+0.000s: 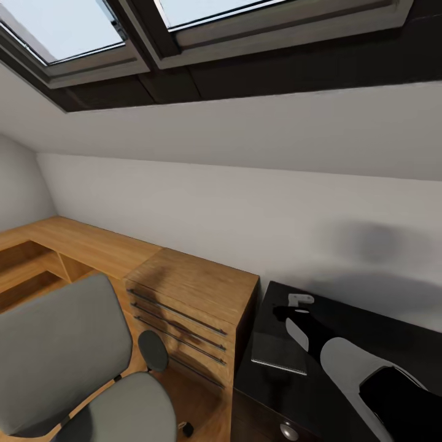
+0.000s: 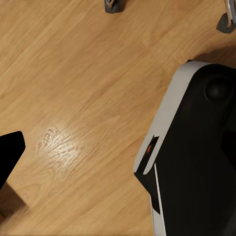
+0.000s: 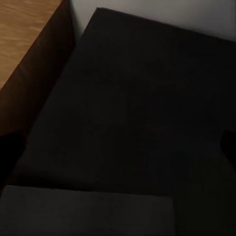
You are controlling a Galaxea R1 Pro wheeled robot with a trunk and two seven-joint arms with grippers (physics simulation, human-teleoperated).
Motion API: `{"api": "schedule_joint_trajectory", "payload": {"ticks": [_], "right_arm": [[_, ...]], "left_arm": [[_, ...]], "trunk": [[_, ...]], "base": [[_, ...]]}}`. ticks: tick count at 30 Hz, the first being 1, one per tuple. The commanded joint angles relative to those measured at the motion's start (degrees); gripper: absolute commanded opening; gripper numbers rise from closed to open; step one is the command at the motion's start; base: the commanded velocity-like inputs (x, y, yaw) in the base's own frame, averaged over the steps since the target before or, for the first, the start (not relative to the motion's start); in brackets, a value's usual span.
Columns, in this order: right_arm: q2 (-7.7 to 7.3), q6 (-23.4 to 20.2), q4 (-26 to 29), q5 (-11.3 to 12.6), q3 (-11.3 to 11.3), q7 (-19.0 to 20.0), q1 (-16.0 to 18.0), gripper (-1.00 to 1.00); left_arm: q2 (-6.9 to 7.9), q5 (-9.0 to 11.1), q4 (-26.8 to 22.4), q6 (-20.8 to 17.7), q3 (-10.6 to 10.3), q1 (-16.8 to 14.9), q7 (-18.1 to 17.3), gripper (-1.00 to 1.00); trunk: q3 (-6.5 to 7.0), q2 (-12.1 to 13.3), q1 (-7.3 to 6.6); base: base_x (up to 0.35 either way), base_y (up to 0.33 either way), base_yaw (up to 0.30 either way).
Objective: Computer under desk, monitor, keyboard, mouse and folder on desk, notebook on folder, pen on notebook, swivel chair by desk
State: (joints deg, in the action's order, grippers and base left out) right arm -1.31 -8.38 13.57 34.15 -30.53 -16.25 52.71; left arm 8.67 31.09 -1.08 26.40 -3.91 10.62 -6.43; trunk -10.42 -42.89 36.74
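My right gripper (image 1: pixel 301 307) hangs over the far left end of the desk (image 1: pixel 380 331), just beyond the notebook (image 1: pixel 279 353), which lies flat on the black top. I can't tell whether its fingers are spread or pressed together, and nothing shows between them. My left gripper's state I can't tell either; its wrist camera looks down on the wood floor (image 2: pixel 73 88).

The swivel chair (image 1: pixel 67 350) stands near the desk, in front of the light wood cabinet (image 1: pixel 196 294), seat bare as far as I can see. No folder by the notebook, so I judge the stacking step is on — notebook parked or about to be picked.

Next move calls for finding the folder first, then a low, flat pinch on the notebook's edge.
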Motion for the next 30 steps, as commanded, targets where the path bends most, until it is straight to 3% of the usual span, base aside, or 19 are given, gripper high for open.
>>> {"api": "schedule_joint_trajectory", "payload": {"ticks": [1,12,30], "right_arm": [[-0.07,-0.4,0.1,0.3,-0.5,-0.4,0.0,1.00],[-0.18,-0.4,-0.8,1.7,-0.5,-0.3,0.0,1.00],[-0.27,-0.4,-0.9,1.9,-0.6,-0.3,0.0,1.00]], "left_arm": [[0.00,0.6,-0.1,0.1,-0.4,0.0,-0.3,1.00],[0.05,0.6,-0.1,0.1,-0.4,0.0,-0.2,1.00],[0.20,0.6,-0.1,0.1,-0.4,0.0,-0.2,1.00]], "trunk": [[-0.26,-0.5,0.24],[-2.23,-4.9,2.66],[-5.47,-12.1,6.61]], "base": [[0.000,0.000,0.000],[0.000,0.000,0.000],[0.000,0.000,0.000]]}}
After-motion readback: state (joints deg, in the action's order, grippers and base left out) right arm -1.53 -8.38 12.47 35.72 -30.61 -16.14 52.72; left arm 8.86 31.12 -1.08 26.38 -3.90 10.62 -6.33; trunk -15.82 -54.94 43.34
